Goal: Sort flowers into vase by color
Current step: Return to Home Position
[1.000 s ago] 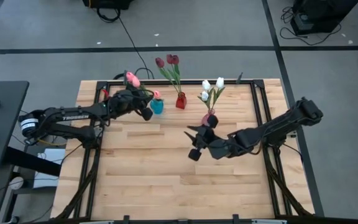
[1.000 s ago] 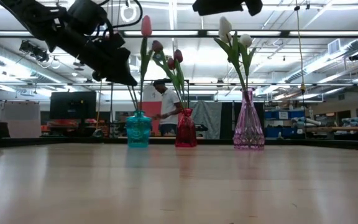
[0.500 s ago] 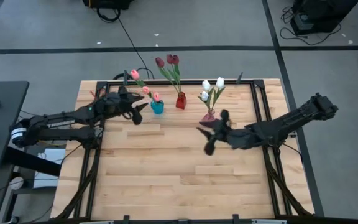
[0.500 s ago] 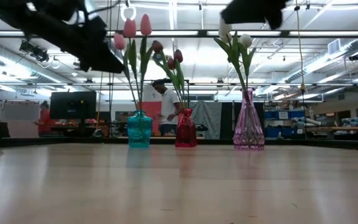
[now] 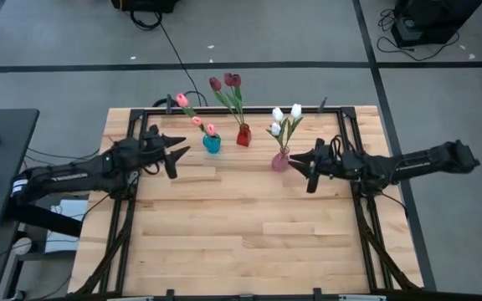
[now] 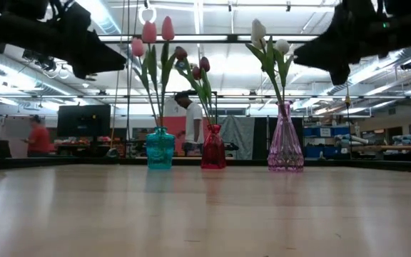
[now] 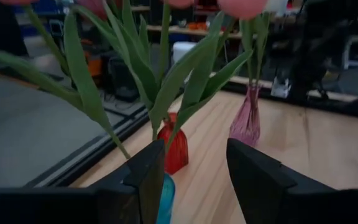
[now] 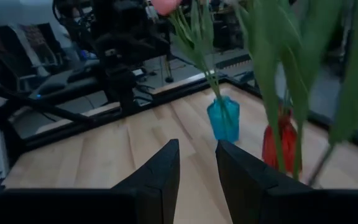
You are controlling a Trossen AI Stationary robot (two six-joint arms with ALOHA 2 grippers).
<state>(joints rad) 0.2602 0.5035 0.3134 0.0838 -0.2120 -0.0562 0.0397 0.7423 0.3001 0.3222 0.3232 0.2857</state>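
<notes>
Three vases stand in a row near the table's far edge. The blue vase [image 5: 212, 145] holds three pink tulips [image 6: 150, 32]. The red vase [image 5: 243, 136] holds dark red tulips [image 5: 227, 82], and the pink vase [image 5: 280, 160] holds white tulips [image 5: 284, 114]; all stems stick into the vase mouths. My left gripper [image 5: 177, 156] hangs open just left of the blue vase, above the table, with nothing between its fingers [image 7: 148, 180]. Just right of the pink vase, my right gripper [image 5: 311, 164] is also open and holds nothing.
A black metal frame [image 5: 346, 134] runs along the table's edges behind the vases. The wooden tabletop [image 5: 241, 234] stretches from the vases to the near edge. In the low view, people [image 6: 191, 128] stand in the room beyond the table.
My left gripper has opened, let go of a pink tulip and drawn back toward the table's left edge; that tulip now stands in the blue vase with the other pink ones. My right gripper has moved toward the table's right and far edges, ending beside the pink vase.
</notes>
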